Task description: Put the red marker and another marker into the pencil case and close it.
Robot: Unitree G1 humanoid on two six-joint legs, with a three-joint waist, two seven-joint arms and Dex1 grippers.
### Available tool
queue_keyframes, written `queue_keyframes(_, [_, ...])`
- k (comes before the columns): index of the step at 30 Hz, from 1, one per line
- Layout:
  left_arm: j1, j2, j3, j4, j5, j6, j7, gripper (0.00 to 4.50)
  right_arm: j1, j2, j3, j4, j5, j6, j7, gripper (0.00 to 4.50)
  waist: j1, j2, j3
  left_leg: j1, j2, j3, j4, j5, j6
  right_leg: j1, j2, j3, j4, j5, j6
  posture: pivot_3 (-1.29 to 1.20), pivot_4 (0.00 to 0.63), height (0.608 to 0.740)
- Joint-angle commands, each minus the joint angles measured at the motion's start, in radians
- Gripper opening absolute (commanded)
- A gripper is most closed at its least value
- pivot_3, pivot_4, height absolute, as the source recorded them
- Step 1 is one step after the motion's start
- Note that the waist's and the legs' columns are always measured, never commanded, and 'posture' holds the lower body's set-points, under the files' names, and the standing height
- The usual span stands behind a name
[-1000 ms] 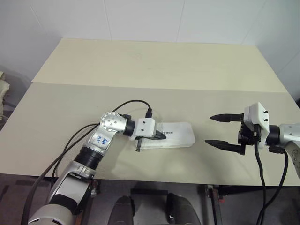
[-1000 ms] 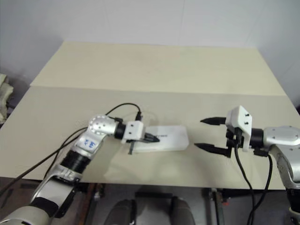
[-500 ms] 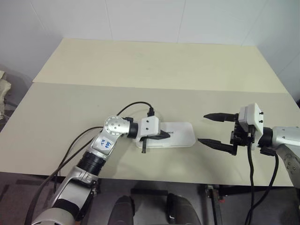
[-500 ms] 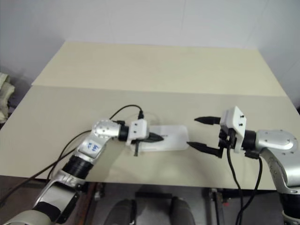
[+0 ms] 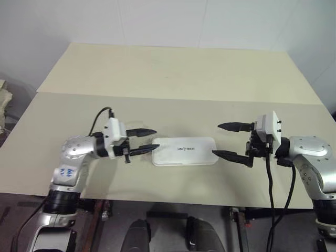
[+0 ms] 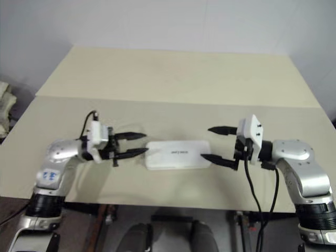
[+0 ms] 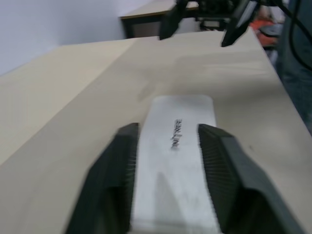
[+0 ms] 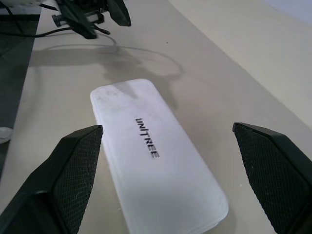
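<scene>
Pencil case: lid down, flat on the table, lettering up. Left gripper: just off one short end, fingers parted, empty. Right gripper: off the opposite end, spread wide, empty. Step: closing appears done; next, confirm the lid sits flush.

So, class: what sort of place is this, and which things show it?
Probably a robot test room or lab: a bare pale table against plain white walls, holding one closed white pencil case.
</scene>
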Motion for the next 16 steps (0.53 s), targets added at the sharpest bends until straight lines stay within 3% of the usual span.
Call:
queue_keyframes(1, [0.035, 0.043, 0.052, -0.035, -0.029, -0.007, -0.003, 3.80, -0.042, 0.014, -0.012, -0.017, 0.007, -0.021, -0.007, 4.50, -0.003, 0.000, 0.000, 0.000, 0.000, 0.000, 0.000, 0.000, 0.000, 0.000, 0.000, 0.000, 0.000, 0.000, 0.000, 0.00, 0.150, 0.740])
queue_keyframes(3, [0.059, 0.067, 0.080, -0.030, -0.046, -0.008, -0.016, 4.42, -0.049, 0.014, -0.015, -0.032, 0.010, -0.007, -0.015, 4.50, -0.007, 0.000, 0.000, 0.000, 0.000, 0.000, -0.001, 0.000, 0.000, 0.000, 0.000, 0.000, 0.000, 0.000, 0.000, 0.00, 0.150, 0.740])
queue_keyframes(4, [0.066, 0.071, 0.085, -0.033, -0.052, -0.008, -0.018, 4.47, -0.043, 0.009, -0.020, -0.034, 0.009, -0.006, -0.013, 4.50, -0.007, 0.000, 0.000, 0.000, 0.000, 0.000, -0.002, 0.000, 0.000, -0.001, 0.000, 0.000, 0.000, 0.000, 0.000, 0.00, 0.150, 0.740])
queue_keyframes(16, [0.069, 0.038, 0.082, -0.047, -0.047, -0.020, 0.066, 4.47, 0.065, -0.024, -0.109, -0.002, -0.033, -0.068, -0.042, 4.50, -0.002, 0.000, 0.000, 0.000, 0.000, 0.000, -0.002, 0.000, 0.000, -0.001, 0.000, 0.000, -0.001, 0.000, 0.000, 0.00, 0.150, 0.740])
